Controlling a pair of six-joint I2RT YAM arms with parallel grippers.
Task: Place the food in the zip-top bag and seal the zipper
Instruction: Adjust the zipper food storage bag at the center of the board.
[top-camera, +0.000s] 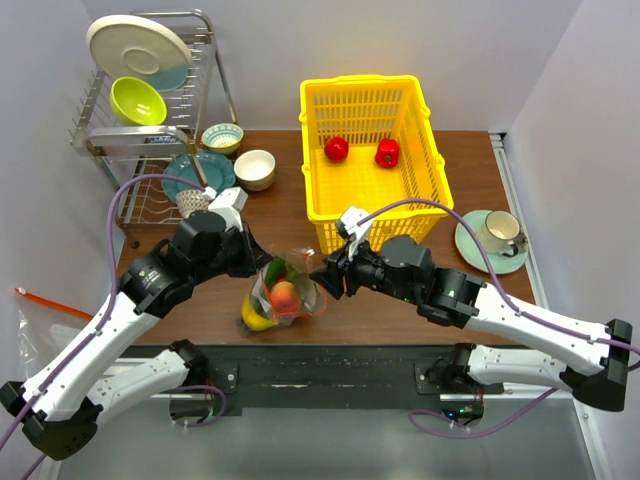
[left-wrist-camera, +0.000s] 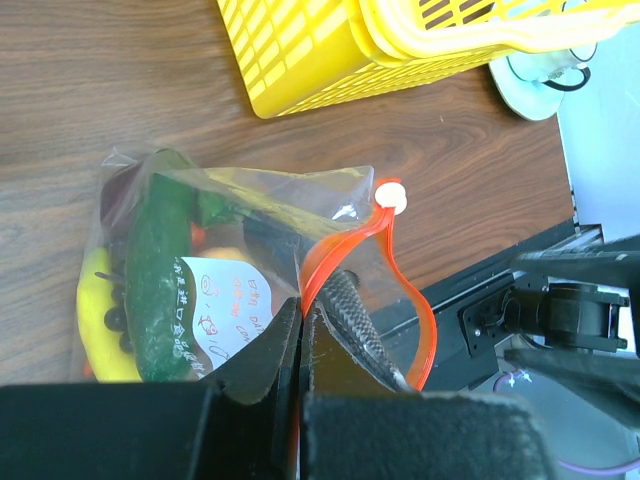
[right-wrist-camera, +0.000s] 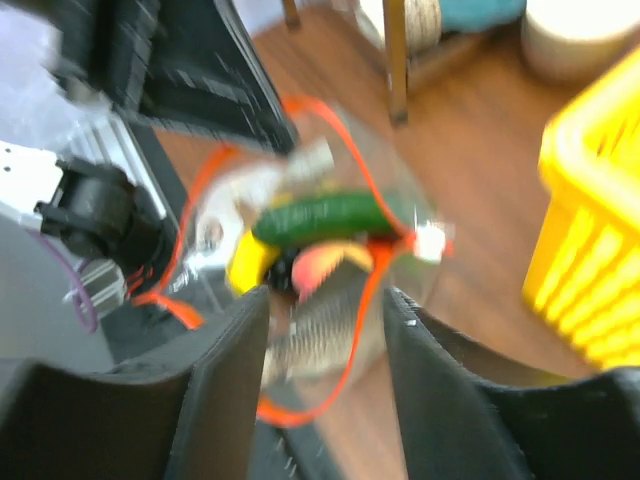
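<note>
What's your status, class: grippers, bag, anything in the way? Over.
Left gripper shut on the zipper. Right gripper open at the mouth. Zip-top bag part-filled, unsealed; red apple, red pepper in yellow basket. Nothing seen blocking.

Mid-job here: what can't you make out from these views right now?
Top view: the mouth of the zip-top bag is too small and crowded between both arms to read.
Left wrist view: the zipper disappears behind the left fingers, so its lower run is hidden.
Right wrist view: motion blur; whether the right fingers touch the bag cannot be told.
</note>
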